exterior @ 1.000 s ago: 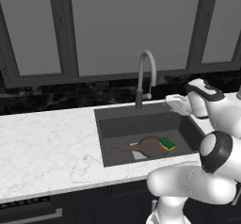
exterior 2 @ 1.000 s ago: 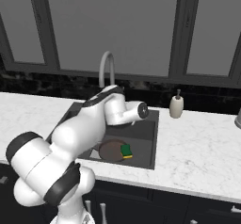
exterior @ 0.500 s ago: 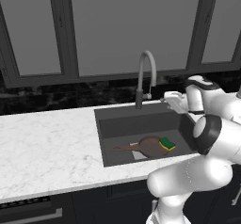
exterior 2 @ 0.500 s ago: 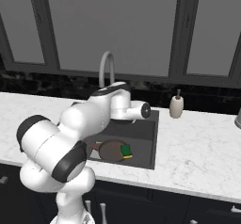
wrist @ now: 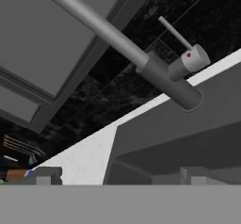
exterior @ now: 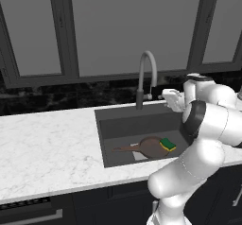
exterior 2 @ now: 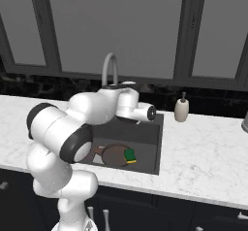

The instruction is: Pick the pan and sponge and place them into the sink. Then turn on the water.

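The reddish-brown pan [exterior: 149, 147] [exterior 2: 113, 155] lies on the bottom of the dark sink [exterior: 126, 125] [exterior 2: 151, 137], its long handle pointing left. The yellow-and-green sponge [exterior: 167, 144] [exterior 2: 129, 155] rests on the pan's right rim. My gripper [exterior: 165, 95] [wrist: 117, 178] hovers above the sink's back right corner, just right of the grey gooseneck faucet [exterior: 146, 73] [exterior 2: 110, 69]. It is open, fingertips [wrist: 44, 176] wide apart, with nothing between them. In the hand view the faucet's base and thin lever [wrist: 175, 34] lie ahead. The water is out of view.
White marble counter [exterior: 47, 148] [exterior 2: 208, 147] runs on both sides of the sink. A beige soap dispenser [exterior 2: 181, 109] stands behind the basin's right corner. Dark windows and a black backsplash close off the back.
The hand has crept a little left toward the faucet. The arm's elbow has swung round below it. Pan and sponge have stayed put.
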